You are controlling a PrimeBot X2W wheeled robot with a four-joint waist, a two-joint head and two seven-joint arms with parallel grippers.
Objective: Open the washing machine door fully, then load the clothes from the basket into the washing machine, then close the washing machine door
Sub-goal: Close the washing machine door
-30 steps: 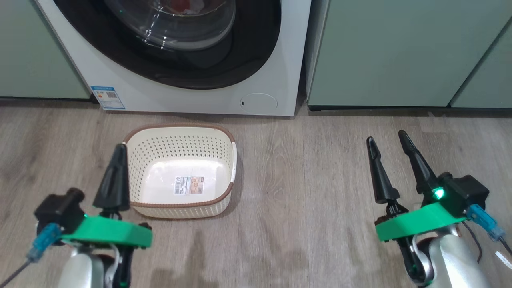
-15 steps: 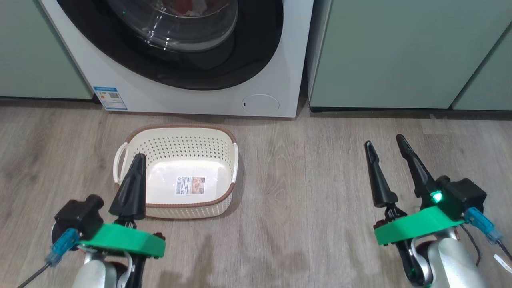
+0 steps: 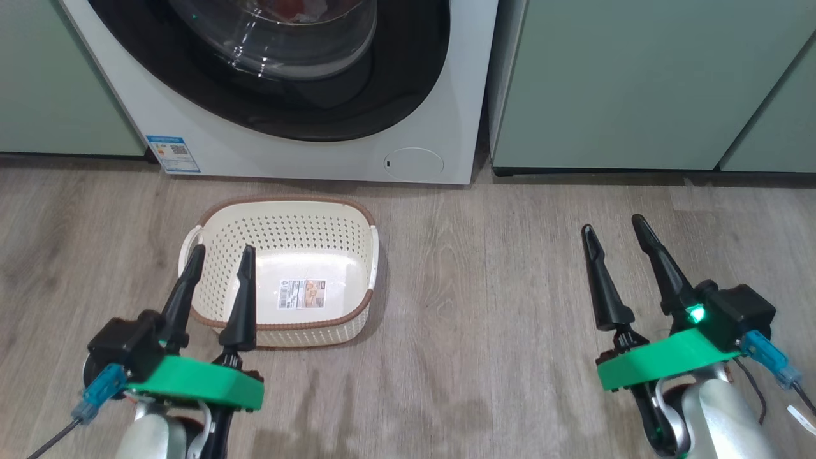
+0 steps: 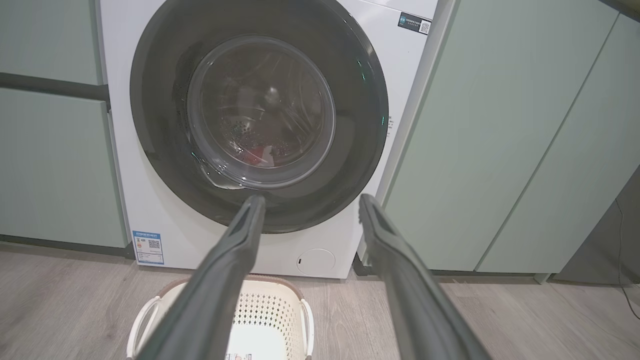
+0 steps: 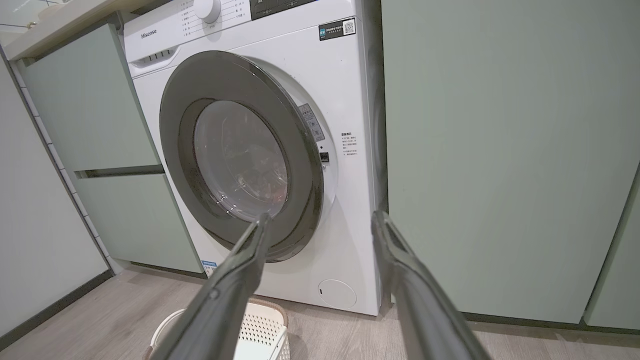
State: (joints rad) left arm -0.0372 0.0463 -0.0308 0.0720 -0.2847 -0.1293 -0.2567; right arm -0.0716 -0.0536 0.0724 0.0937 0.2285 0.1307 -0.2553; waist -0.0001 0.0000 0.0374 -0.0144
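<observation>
- Left gripper (image 3: 223,250): you see its two fingers spread well apart with nothing between them. It hovers over the near left corner of the basket (image 3: 287,201) and grips nothing.
- Right gripper (image 3: 612,224): also spread wide and empty. It hangs above bare floor (image 3: 478,287), well apart from the basket and off to the right of the washing machine (image 3: 446,95).
- The basket sits on the floor just in front of the washing machine. You can read the sticker (image 3: 301,295) on its bottom because no garment covers it.
- The clothes (image 4: 255,156) show as a red patch behind the glass of the washing machine door (image 4: 362,125), low in the drum, where a loose load would settle.
- In the left wrist view the door's black rim appears to lie flat against the white front. But the right wrist view shows it still ajar.
- Judgement: the clothes look loaded but the door is not yet closed, and both arms sit low and clear with nothing left in the basket to grasp. Check the latch yourself before signing off.
</observation>
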